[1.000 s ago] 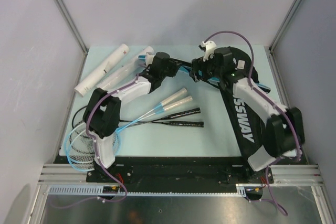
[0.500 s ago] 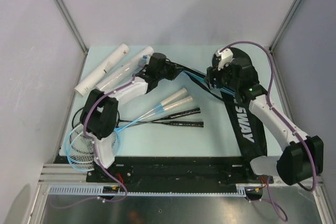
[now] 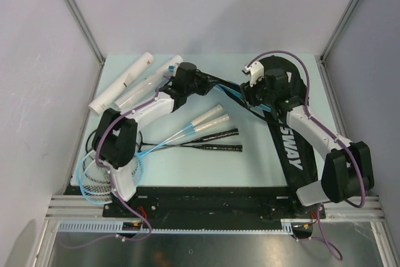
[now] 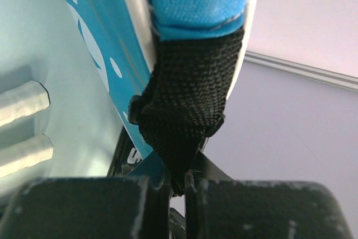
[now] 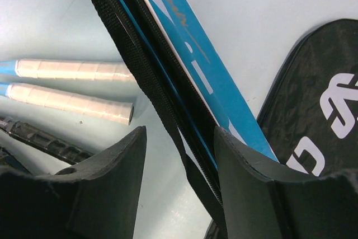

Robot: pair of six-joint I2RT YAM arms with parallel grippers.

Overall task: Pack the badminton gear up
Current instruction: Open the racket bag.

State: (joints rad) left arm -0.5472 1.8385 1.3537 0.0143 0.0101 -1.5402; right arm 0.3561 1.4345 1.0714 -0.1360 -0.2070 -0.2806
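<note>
A black bag point(image 3: 292, 130) lies along the right side of the table. A second, blue-black bag is held up by my left gripper point(image 3: 207, 84). The left gripper point(image 4: 178, 178) is shut on the held bag's black webbing tab point(image 4: 187, 121). My right gripper point(image 3: 250, 95) is open, its jaws astride the held bag's black zipper edge point(image 5: 168, 116). Two rackets with white handles point(image 3: 209, 119) and two with black handles point(image 3: 219, 141) lie mid-table, their heads point(image 3: 97, 170) at the front left. The white handles point(image 5: 67, 88) also show in the right wrist view. Two long white tubes point(image 3: 122, 84) lie at the back left.
Grey walls with metal corner posts point(image 3: 75, 14) close in the table on three sides. A black bar point(image 3: 206, 195) runs along the table's front edge by the arm bases. No shuttlecocks show.
My right arm swung out to the right, then came back left, and its gripper now sits over the held blue-black bag's opening edge. My left gripper holds that bag where it was.
</note>
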